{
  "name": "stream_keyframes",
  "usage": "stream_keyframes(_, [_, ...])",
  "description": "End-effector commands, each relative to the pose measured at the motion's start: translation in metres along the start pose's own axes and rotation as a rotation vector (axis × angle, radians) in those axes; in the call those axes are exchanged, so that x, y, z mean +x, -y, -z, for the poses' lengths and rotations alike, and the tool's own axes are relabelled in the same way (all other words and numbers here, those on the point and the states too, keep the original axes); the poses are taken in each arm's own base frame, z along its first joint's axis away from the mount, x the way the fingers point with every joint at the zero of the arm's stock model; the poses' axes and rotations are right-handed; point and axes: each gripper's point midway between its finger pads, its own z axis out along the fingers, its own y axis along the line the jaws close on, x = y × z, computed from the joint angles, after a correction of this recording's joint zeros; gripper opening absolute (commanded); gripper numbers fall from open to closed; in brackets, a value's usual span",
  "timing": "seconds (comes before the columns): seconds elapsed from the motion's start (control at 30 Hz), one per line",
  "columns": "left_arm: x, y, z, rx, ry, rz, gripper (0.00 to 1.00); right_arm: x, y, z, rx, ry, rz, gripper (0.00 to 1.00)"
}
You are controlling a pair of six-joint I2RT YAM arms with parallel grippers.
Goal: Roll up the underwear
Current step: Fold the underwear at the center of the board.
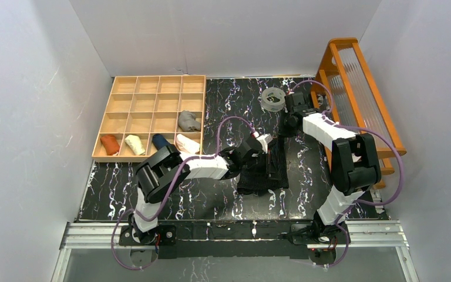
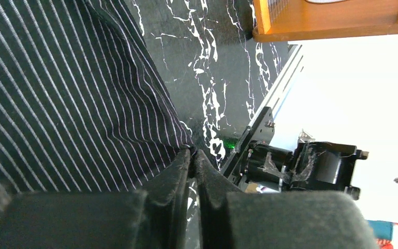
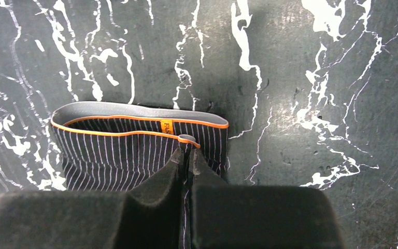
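The black underwear (image 1: 257, 173) with thin pale stripes lies partly flat on the dark marbled table (image 1: 211, 200). Its grey waistband (image 3: 134, 111) with orange trim faces away in the right wrist view. My left gripper (image 1: 266, 150) is shut on an edge of the striped cloth (image 2: 72, 104), the fingertips pinching it in the left wrist view (image 2: 190, 151). My right gripper (image 1: 283, 130) is shut on a fold of the waistband (image 3: 188, 147), at the garment's far right corner. Only the right gripper is over the garment's far end; the left is closer to the near end.
A wooden compartment tray (image 1: 152, 94) at the back left holds several rolled cloth bundles, among them a grey one (image 1: 188, 121). A clear tape ring (image 1: 273, 98) sits at the back centre. An orange rack (image 1: 358, 88) stands along the right side.
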Motion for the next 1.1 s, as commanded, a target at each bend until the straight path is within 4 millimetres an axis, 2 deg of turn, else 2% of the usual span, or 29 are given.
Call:
stream_keyframes(0.0, [0.004, 0.017, -0.012, 0.109, -0.016, 0.011, 0.15, -0.006, 0.017, -0.013, 0.088, 0.018, 0.000, 0.08])
stream_keyframes(0.03, [0.006, 0.022, -0.014, 0.141, -0.024, 0.020, 0.25, -0.008, 0.020, -0.014, 0.110, 0.020, 0.001, 0.12])
stream_keyframes(0.1, [0.009, 0.033, -0.012, 0.207, -0.024, 0.030, 0.32, -0.013, 0.025, -0.013, 0.148, 0.022, 0.003, 0.33])
stream_keyframes(0.17, [0.008, 0.039, -0.005, 0.235, -0.007, 0.033, 0.40, -0.020, 0.024, -0.008, 0.151, 0.033, 0.004, 0.37])
stream_keyframes(0.3, [0.004, 0.046, 0.017, 0.209, 0.018, -0.035, 0.46, -0.031, 0.012, 0.014, 0.090, 0.078, -0.005, 0.40])
stream_keyframes(0.47, [-0.006, 0.023, 0.061, -0.006, 0.086, -0.142, 0.49, -0.014, -0.014, 0.026, -0.075, 0.036, -0.020, 0.38])
stream_keyframes(0.63, [-0.015, -0.037, 0.094, -0.313, 0.116, -0.161, 0.50, 0.015, -0.031, 0.019, -0.202, -0.051, -0.055, 0.31])
stream_keyframes(0.7, [-0.011, -0.054, 0.096, -0.369, 0.080, -0.168, 0.50, 0.018, -0.034, 0.017, -0.217, -0.064, -0.060, 0.26])
stream_keyframes(0.8, [-0.006, -0.063, 0.089, -0.387, 0.047, -0.180, 0.50, 0.021, -0.036, 0.011, -0.228, -0.084, -0.055, 0.21])
stream_keyframes(0.97, [0.001, -0.076, 0.069, -0.385, 0.000, -0.189, 0.49, 0.031, 0.007, -0.007, 0.001, -0.104, -0.028, 0.12])
stream_keyframes(1.07, [0.012, -0.096, 0.060, -0.429, -0.042, -0.184, 0.47, 0.030, 0.023, -0.008, 0.079, -0.083, -0.008, 0.12])
